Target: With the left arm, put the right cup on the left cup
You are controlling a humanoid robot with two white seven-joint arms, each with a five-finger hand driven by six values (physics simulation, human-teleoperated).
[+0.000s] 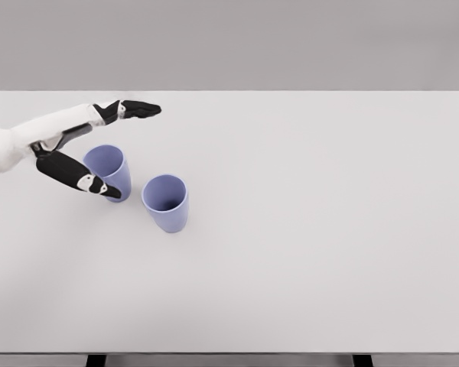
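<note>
Cups: 2 lavender, right cup (166,202) beside left cup (107,170) | left hand (92,149) released, fingers spread, grasping nothing

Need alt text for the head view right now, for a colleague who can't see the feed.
Two upright lavender cups stand apart on a white table, and the left hand, fingers spread, reaches around the left cup without holding anything. The right cup stands free, nearer the camera. No right arm shows.

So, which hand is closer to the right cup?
Left. The left hand is spread open around the left cup, beside the right cup. The right hand is out of view.
</note>
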